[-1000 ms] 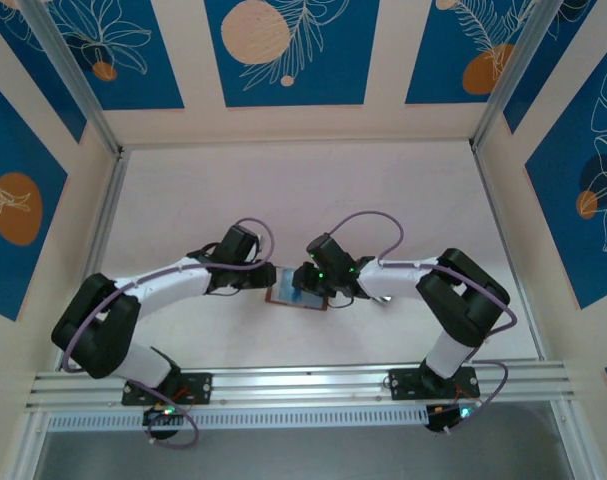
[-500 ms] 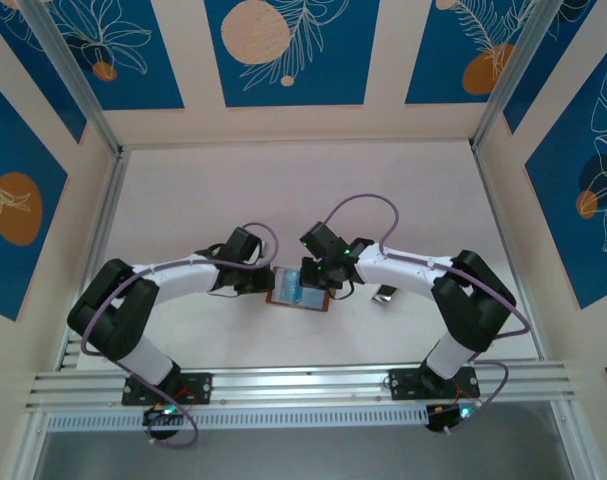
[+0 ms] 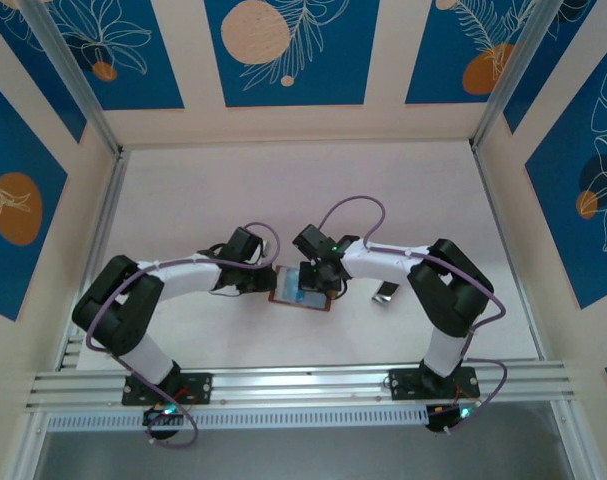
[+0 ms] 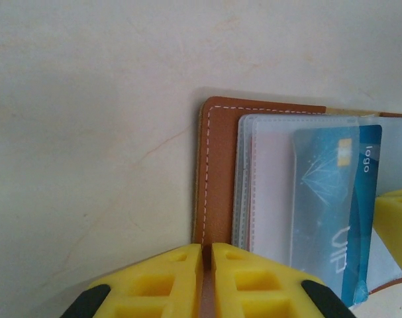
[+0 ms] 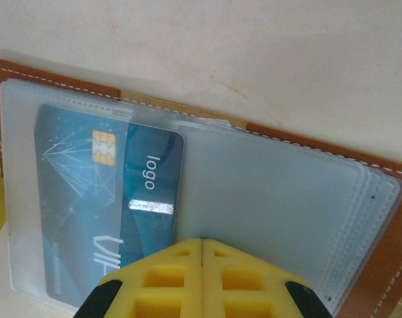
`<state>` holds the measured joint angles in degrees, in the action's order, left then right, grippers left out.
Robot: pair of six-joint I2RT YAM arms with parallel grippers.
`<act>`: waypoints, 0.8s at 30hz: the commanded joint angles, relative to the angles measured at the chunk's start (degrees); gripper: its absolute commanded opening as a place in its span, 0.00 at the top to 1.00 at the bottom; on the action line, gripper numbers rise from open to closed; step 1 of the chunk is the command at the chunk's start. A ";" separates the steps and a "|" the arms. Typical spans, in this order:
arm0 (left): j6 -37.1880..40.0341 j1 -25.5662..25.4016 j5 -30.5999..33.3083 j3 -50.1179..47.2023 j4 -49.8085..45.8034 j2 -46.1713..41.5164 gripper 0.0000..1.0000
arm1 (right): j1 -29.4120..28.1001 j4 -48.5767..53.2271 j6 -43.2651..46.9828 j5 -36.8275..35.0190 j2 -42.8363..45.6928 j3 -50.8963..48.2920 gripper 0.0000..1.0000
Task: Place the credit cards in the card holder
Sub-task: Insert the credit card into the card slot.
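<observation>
Right gripper (image 3: 314, 281) now sits over card holder (image 3: 301, 297).
I run both closed: left gripper (image 4: 206, 249) pinches its edge steady; right nudges credit card (image 5: 111, 199) inward.

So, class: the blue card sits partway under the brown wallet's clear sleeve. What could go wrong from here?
The blue chip card is only partly under the clear plastic sleeve; the shut right gripper at its edge could skew it or crumple the sleeve.
The left gripper pinches just the brown leather card holder at its edge, so the holder may pivot.
The small grey card lies beside the right arm and might be swept aside.
</observation>
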<state>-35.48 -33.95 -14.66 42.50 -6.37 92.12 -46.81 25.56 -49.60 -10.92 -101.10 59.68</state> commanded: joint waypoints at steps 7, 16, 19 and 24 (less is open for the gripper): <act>0.81 0.21 -1.08 -1.62 0.92 2.10 0.86 | -0.48 -5.12 0.00 5.31 -2.79 1.31 1.00; -0.84 -0.79 -1.03 -2.52 2.47 2.22 0.86 | -1.34 -11.42 -1.99 10.12 -5.26 1.84 1.00; -1.23 -1.32 -0.81 -2.62 2.51 2.01 0.87 | -1.71 -14.16 -4.39 10.58 -5.85 0.44 1.00; -2.31 -1.98 0.08 -2.96 2.45 1.46 0.86 | -2.41 -15.18 -4.33 7.25 -3.40 -1.51 1.00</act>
<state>-36.60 -34.41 -14.98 41.60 -4.62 92.29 -46.92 18.85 -53.12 -5.98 -103.11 59.42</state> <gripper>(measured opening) 0.135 0.050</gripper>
